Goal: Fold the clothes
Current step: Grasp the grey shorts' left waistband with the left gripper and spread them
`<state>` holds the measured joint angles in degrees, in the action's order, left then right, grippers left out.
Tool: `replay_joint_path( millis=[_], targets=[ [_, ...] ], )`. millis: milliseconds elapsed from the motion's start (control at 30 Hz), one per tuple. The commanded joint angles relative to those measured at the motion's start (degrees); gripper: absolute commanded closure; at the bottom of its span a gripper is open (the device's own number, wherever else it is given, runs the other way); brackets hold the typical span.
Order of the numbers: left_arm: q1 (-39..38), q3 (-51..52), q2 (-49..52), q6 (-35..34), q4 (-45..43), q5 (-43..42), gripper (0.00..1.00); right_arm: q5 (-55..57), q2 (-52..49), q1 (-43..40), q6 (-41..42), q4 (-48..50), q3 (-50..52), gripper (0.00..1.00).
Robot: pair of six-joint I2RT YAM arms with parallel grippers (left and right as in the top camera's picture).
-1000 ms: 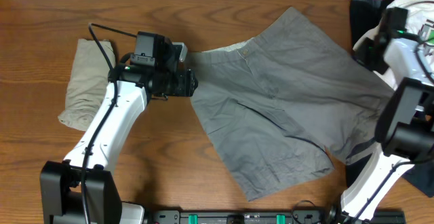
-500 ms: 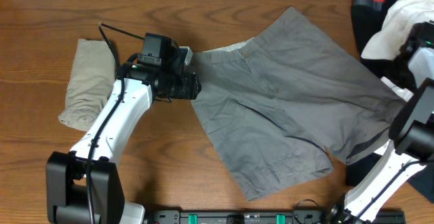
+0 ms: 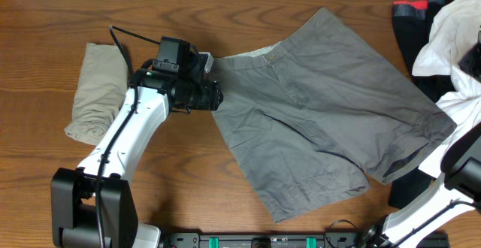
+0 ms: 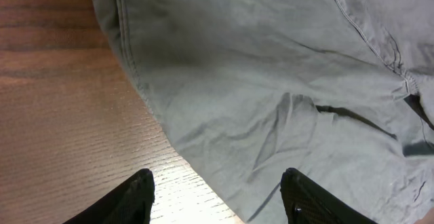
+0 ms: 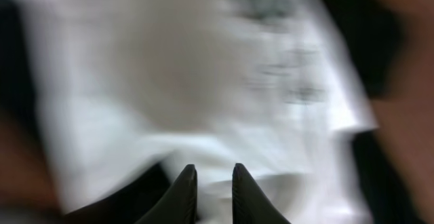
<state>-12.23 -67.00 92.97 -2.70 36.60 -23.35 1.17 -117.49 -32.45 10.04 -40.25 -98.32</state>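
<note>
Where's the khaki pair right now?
Overhead view: the khaki shorts lie folded up on the left side of the table, just beside the left arm, apart from the grey shorts spread mid-table.

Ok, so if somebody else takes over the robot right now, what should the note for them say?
Left claw: open, empty, at the left edge of the grey shorts.
Right claw: above the white cloth at the far right. It is nearly shut.
Khaki shorts: folded, on the left.
Grey shorts: spread flat in the middle, not folded.
Done: the khaki pair.
Left: fold the grey pair. The white cloth and some dark clothes lie heaped on the right.
</note>
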Motion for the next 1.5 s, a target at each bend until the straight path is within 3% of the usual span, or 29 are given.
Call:
replay_joint_path(
  millis=[0,200,400,633,733,867,1000,1200,1333,1467],
  targets=[
    [-0.13,-0.83,0.28,0.96,-0.44,0.46,0.38,-26.18,1.36,0.74,-2.03,-2.29,-0.87,0.81],
    [-0.13,-0.83,2.69,1.01,-5.70,-0.50,0.38,-30.67,1.29,4.11,-3.50,-4.76,-0.20,0.77],
    [-0.11,-0.83,11.93,0.94,-15.78,-0.55,0.38,-38.10,1.29,9.55,-3.52,-4.87,-0.20,0.71],
    [-0.02,-0.83,18.67,0.15,-21.24,3.72,0.38,-38.27,1.31,16.28,-7.63,-6.29,-0.20,0.70],
    [0.11,-0.83,18.67,-1.36,-18.88,12.37,0.47,-37.44,1.29,18.36,-8.00,-7.02,-0.17,0.68],
    [1.73,-0.83,18.71,-3.80,-11.17,23.10,0.69,-33.66,1.29,20.52,-7.93,-8.98,-0.17,0.68],
    [4.07,-0.72,18.71,-8.57,-2.19,35.65,0.76,-25.66,1.27,22.47,-5.07,-11.21,0.13,0.67],
    [5.46,-0.74,18.67,-8.41,0.26,31.34,0.80,-19.63,0.61,25.70,-3.69,-10.88,2.14,0.63],
    [5.57,-0.74,18.69,-16.13,6.78,31.28,0.79,-16.35,-0.55,27.43,0.50,-10.12,3.96,0.59],
    [5.31,-0.72,18.67,-17.35,10.80,31.36,0.79,-13.25,-1.36,28.41,4.79,-7.37,8.04,0.56]
  ],
)
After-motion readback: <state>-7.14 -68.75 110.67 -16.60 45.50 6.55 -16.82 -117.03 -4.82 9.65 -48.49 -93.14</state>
